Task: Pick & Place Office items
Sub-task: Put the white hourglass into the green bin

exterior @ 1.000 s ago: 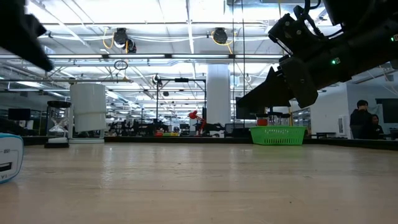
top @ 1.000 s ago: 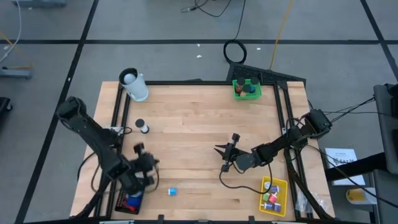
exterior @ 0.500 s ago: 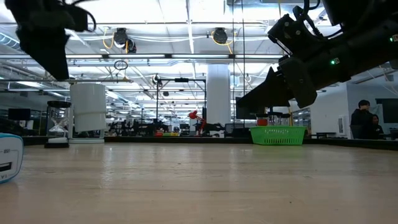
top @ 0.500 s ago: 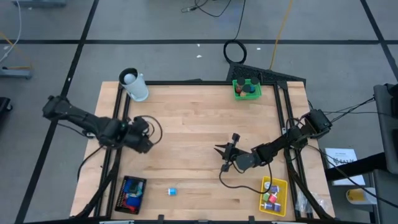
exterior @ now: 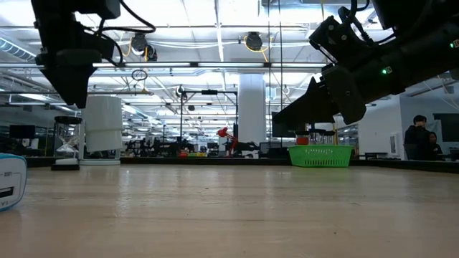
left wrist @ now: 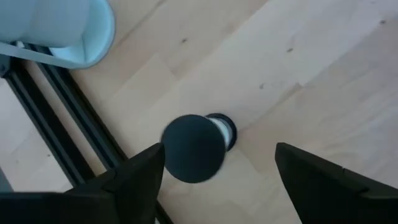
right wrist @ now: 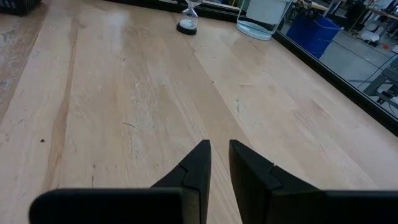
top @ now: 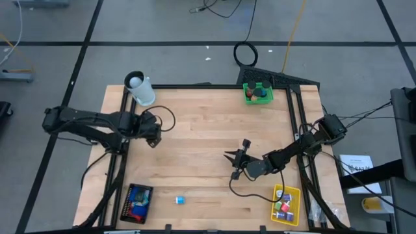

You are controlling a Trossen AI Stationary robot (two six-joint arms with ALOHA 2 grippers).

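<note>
A small hourglass-shaped piece (left wrist: 198, 147) with a dark round top and a white middle stands upright on the wooden table near its far left. My left gripper (left wrist: 219, 149) hovers above it, pointing down, open wide, with one finger on each side and touching nothing. In the low view the piece (exterior: 66, 145) stands below that gripper (exterior: 72, 86). A little blue-and-white block (top: 179, 200) lies near the front edge. My right gripper (top: 234, 158) waits at mid-table, shut on nothing.
A white cup (top: 142, 90) stands at the far left corner. A green tray (top: 259, 92) with dark discs stands at the far edge. A black tray (top: 136, 203) with blue and red pieces is at the near left, a yellow tray (top: 285, 203) with several pieces at the near right.
My left gripper has swung from over the black tray at the near left toward the far edge. It now hangs over the hourglass-shaped piece. The right arm has kept still.
</note>
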